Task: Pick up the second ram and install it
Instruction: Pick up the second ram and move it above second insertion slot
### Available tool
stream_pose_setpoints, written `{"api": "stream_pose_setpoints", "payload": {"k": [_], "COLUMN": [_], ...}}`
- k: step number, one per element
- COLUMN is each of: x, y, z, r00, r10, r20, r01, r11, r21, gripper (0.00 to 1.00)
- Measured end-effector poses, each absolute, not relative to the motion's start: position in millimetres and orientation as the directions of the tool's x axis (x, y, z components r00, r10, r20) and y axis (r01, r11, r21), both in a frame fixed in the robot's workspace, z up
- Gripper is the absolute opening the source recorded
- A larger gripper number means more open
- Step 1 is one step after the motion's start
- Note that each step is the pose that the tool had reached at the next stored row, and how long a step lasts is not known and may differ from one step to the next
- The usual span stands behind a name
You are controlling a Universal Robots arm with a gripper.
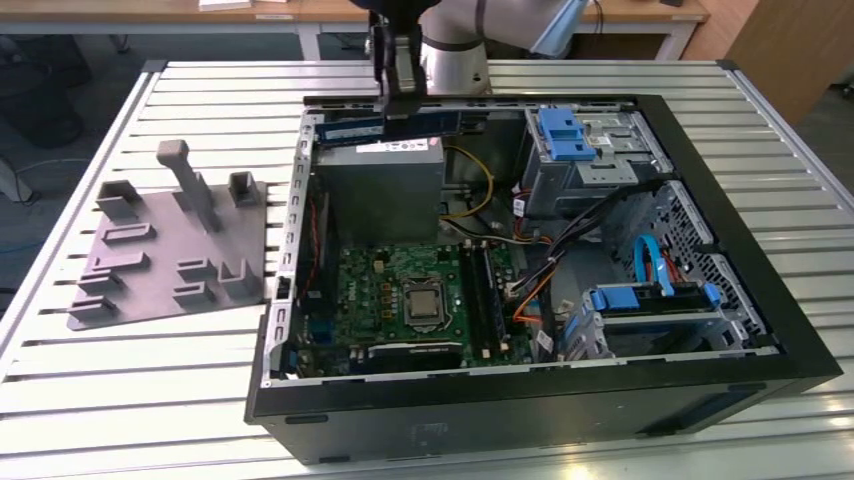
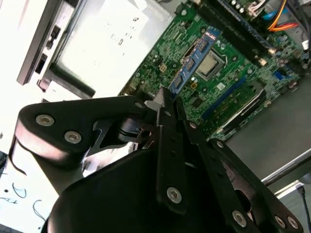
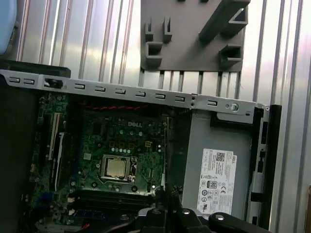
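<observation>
The second ram (image 1: 380,127) is a long blue-green stick held level above the power supply (image 1: 379,185), at the far end of the open computer case. My gripper (image 1: 398,105) comes down from above and is shut on the stick near its middle. In the second wrist view the black fingers (image 2: 167,121) pinch the ram (image 2: 194,60) near its middle, and one half stretches away over the green motherboard (image 2: 233,73). The motherboard's long black slots (image 1: 483,290) lie beside the processor socket (image 1: 424,300), well below and nearer than the stick.
A grey fixture plate (image 1: 167,245) with upright posts lies on the slatted table at the exterior view's left. Blue drive cages (image 1: 581,145) and loose cables (image 1: 561,240) fill the case's right side. The case's metal rim (image 3: 146,92) crosses the first wrist view.
</observation>
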State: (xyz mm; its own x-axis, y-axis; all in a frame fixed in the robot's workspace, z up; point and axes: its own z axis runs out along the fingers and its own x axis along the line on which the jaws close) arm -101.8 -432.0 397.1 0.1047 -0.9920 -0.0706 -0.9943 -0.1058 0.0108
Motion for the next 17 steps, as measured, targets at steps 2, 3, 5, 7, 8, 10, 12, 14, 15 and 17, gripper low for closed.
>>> {"api": "stream_pose_setpoints", "payload": {"k": [2,3,5,7,8,10,12,14,15,17], "x": [-95,-91,-83,-77,-73,-66,-59,-52,-49,-41], "y": [-432,-432,-432,-432,-432,-432,-432,-432,-432,-432], "z": [397,397,397,397,397,397,397,397,397,397], "r00": [0.105,0.105,0.105,0.105,0.105,0.105,0.105,0.105,0.105,0.105], "r10": [-0.992,-0.992,-0.992,-0.992,-0.992,-0.992,-0.992,-0.992,-0.992,-0.992], "r20": [-0.071,-0.071,-0.071,-0.071,-0.071,-0.071,-0.071,-0.071,-0.071,-0.071], "r01": [-0.994,-0.994,-0.994,-0.994,-0.994,-0.994,-0.994,-0.994,-0.994,-0.994], "r11": [-0.106,-0.106,-0.106,-0.106,-0.106,-0.106,-0.106,-0.106,-0.106,-0.106], "r21": [0.011,0.011,0.011,0.011,0.011,0.011,0.011,0.011,0.011,0.011], "gripper": [0.14,0.14,0.14,0.14,0.14,0.14,0.14,0.14,0.14,0.14]}}
